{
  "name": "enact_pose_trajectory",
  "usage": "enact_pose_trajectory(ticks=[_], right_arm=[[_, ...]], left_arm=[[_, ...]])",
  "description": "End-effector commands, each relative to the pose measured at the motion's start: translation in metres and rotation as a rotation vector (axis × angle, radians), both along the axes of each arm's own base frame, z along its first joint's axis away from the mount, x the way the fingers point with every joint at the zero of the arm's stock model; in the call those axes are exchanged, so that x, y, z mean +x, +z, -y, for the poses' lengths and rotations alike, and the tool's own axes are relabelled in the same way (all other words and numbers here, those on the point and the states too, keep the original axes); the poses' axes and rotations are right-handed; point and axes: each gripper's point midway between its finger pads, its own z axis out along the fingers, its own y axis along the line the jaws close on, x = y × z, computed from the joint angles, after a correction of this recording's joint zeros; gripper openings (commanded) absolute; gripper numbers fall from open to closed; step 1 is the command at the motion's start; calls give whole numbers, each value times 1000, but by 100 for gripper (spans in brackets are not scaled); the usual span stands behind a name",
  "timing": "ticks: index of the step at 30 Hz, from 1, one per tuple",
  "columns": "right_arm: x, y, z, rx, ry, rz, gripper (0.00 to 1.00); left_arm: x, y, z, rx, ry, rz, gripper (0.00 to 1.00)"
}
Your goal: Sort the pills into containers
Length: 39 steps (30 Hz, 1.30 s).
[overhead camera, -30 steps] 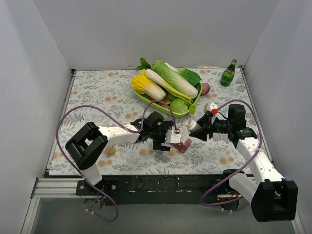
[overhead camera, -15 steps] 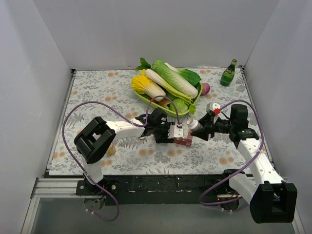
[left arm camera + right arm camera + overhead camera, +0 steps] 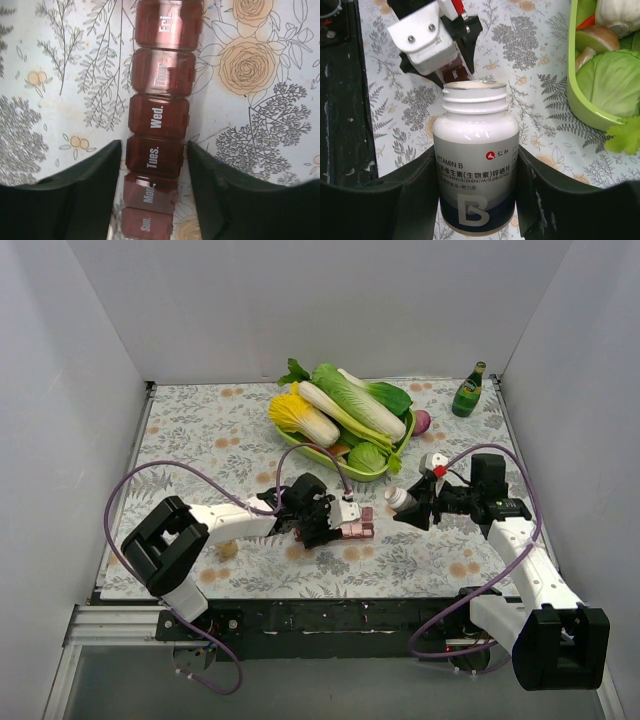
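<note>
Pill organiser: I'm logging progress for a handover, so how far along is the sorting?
Done: the vitamin bottle is uncapped and sits in the right gripper. In hand: the left gripper straddles the pill organiser at its Tues compartment. Left: only the lid at the organiser's right end stands open and no pills show, so opening the others, pouring and sorting all remain.

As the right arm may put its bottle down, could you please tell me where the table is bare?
The far left corner, between the wall and the vegetable tray, is bare, as is the near strip right of the pill box. The middle is crowded: pill box, bottle and both arms' jaws meet there.
</note>
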Motion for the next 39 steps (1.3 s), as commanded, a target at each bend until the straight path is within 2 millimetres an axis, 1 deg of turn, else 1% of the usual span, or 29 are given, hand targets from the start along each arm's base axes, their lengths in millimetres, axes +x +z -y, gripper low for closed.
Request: enact_pose_trajectory(ticks=[1,3,6,7,9,10,11,13,14,16,17,18,20,21,22,24,25,27,28,29,31,32,33,34,35,36,37,38,39], right_arm=[[3,-3,10,-97,14,41,6],[2,-2,9,-100,33,64,6],[-15,6,-1,-15,130,91,6],[-19,10,-5,17,155,105,7],[-28,21,-12,109,211,97,7],[-28,25,-14,134,224,94,7],[-28,34,-17,169,248,105,7],[-22,55,-19,206,264,89,6],[-20,69,-21,229,287,113,6],[-13,107,-22,246,290,97,6],[8,127,-24,214,248,222,5],[18,144,-25,213,179,206,4],[43,195,-22,233,48,196,3],[53,217,-21,247,2,248,3],[57,249,-20,280,-32,285,3],[64,286,-15,391,-136,217,3],[59,317,-12,465,-155,280,4],[39,344,-12,631,-156,156,4],[2,376,-13,717,-33,331,5],[-27,376,-21,797,82,178,6],[-79,392,-25,811,268,316,6],[-80,398,-25,806,255,298,5],[-77,411,-18,788,146,466,4],[-49,422,-7,770,-36,547,4],[9,415,17,783,-368,419,4],[16,407,13,814,-339,362,4],[9,408,9,843,-255,320,4],[-33,415,-1,813,-34,444,6],[-57,408,-12,876,182,275,5]], left_arm=[[1,23,-2,-61,115,-13,61],[2,32,2,-91,130,-19,72],[3,55,8,-161,164,-19,78],[3,70,9,-198,173,-7,81],[1,85,11,-245,200,-13,82],[-1,95,10,-273,207,-13,83],[-3,115,10,-329,226,-5,84],[-9,131,4,-380,248,1,87],[-13,154,1,-446,256,22,87],[-20,164,-7,-499,300,4,87],[-25,185,-13,-565,313,31,88],[-27,193,-17,-602,348,16,88],[-31,206,-25,-656,383,20,89],[-36,221,-32,-711,395,31,89],[-38,227,-35,-740,419,14,89],[-42,237,-40,-785,436,14,89],[-45,247,-44,-823,447,11,90],[-47,254,-46,-844,452,11,90],[-48,258,-48,-856,456,11,90],[-48,261,-49,-860,456,13,90],[-50,263,-50,-864,452,15,90],[-50,261,-50,-863,457,9,90],[-52,260,-50,-864,453,5,90],[-52,260,-50,-868,450,4,90],[-53,259,-50,-871,450,2,90],[-54,256,-50,-870,444,-4,90],[-56,256,-49,-871,435,-11,90],[-57,257,-49,-877,430,-13,90],[-57,256,-49,-875,430,-12,90]])
